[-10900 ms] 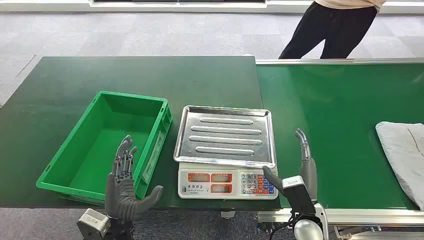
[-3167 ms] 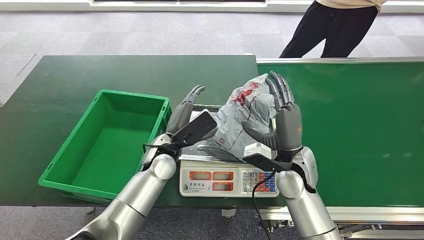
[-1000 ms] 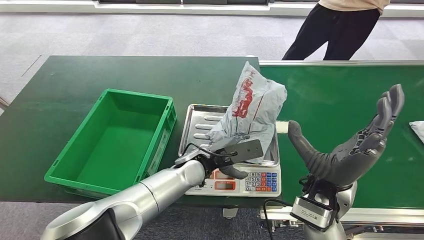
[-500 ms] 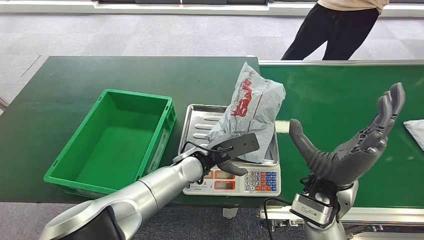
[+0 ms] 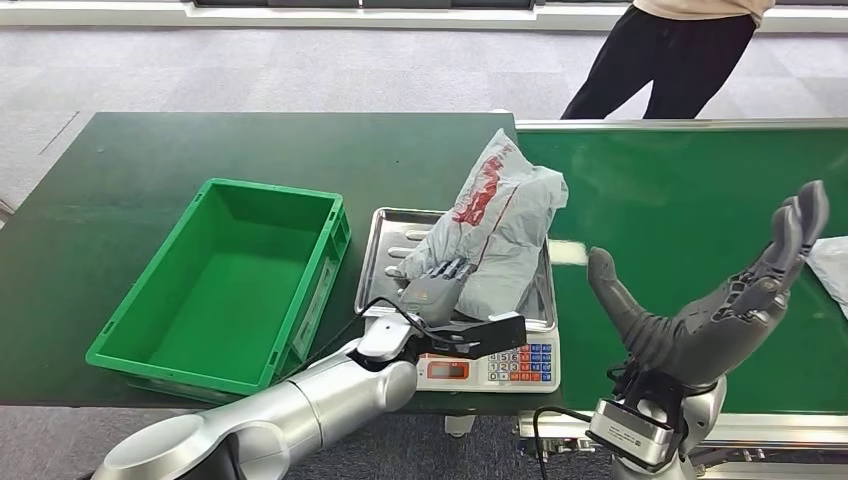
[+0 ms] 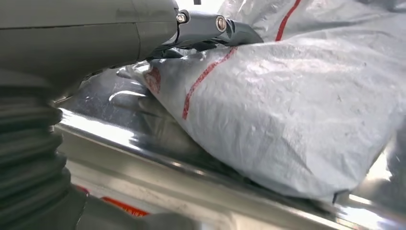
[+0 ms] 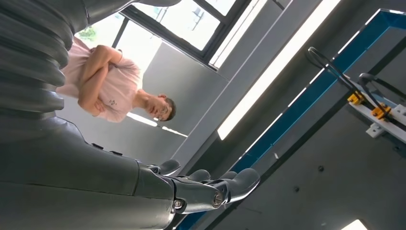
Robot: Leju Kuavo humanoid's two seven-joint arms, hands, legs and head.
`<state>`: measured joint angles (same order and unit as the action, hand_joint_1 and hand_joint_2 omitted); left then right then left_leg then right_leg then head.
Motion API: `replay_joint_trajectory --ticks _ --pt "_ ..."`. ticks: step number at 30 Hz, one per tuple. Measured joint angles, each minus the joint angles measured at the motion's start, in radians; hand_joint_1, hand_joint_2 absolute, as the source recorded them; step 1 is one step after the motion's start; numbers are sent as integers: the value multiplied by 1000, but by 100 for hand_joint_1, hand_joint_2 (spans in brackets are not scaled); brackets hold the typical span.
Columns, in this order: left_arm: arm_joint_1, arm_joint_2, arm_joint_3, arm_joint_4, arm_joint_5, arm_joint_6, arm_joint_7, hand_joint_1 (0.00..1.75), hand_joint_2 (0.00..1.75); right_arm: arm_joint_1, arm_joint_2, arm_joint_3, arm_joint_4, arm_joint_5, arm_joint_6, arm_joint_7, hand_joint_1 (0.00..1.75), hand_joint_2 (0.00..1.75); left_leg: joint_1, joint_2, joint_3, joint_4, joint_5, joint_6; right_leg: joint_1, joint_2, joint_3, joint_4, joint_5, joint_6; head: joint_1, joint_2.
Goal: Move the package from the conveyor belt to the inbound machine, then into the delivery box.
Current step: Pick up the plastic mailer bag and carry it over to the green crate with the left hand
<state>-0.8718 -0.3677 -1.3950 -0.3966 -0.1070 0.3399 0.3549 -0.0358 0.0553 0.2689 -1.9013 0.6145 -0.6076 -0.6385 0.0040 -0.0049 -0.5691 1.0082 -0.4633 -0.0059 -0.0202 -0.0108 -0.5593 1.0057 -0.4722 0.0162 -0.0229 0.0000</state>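
Grey plastic package [image 5: 497, 232] with red printing, lettering too crumpled to be read, propped on the steel tray [image 5: 385, 262] of the inbound machine [image 5: 478, 368], upper end leaning toward the conveyor belt [image 5: 680, 210]. Left hand [image 5: 432, 290] laid flat against the lower front of the package, fingers [image 6: 210, 26] extended along the film, nothing pinched or enclosed. In the left wrist view, thin red lines and a round red mark seen on the grey film, package bottom resting inside the tray rim. Machine front panel fitted with red display windows and a keypad of blue, red and white keys, characters too small to be read. Green delivery box [image 5: 170, 345] just beside the machine on the dark green table [image 5: 120, 160], touching or apart not determinable. Right hand [image 5: 722, 305] raised over the belt, palm up, fingers spread, holding nothing, well apart from the package. Edge of a second pale parcel [image 5: 832, 265] at the belt's far right. Person [image 5: 665, 55] in dark trousers standing behind the belt; in the right wrist view, person [image 7: 107, 81] in a pink shirt with arms folded.
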Motion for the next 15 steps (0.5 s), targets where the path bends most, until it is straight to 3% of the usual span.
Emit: replay_joint_trajectory --ticks 6,10,15 --pt "0 0 -5 16 -5 11 -19 175 175 -1 0 0 0 -14 -1 -8 0 175 0 0 0 0 1 1 0 0 1 0 1 1 0 0" --pt "-1 -1 -1 24 5 4 -35 0 175 -5 0 0 2 -23 -5 -12 0 175 0 0 0 0 2 2 0 0 1 0 3 2 0 0" --pt "-3 -1 28 33 58 -59 -63 0 175 -16 0 0 7 -34 -9 -20 0 175 0 0 0 0 4 2 0 0 1 0 4 2 0 0"
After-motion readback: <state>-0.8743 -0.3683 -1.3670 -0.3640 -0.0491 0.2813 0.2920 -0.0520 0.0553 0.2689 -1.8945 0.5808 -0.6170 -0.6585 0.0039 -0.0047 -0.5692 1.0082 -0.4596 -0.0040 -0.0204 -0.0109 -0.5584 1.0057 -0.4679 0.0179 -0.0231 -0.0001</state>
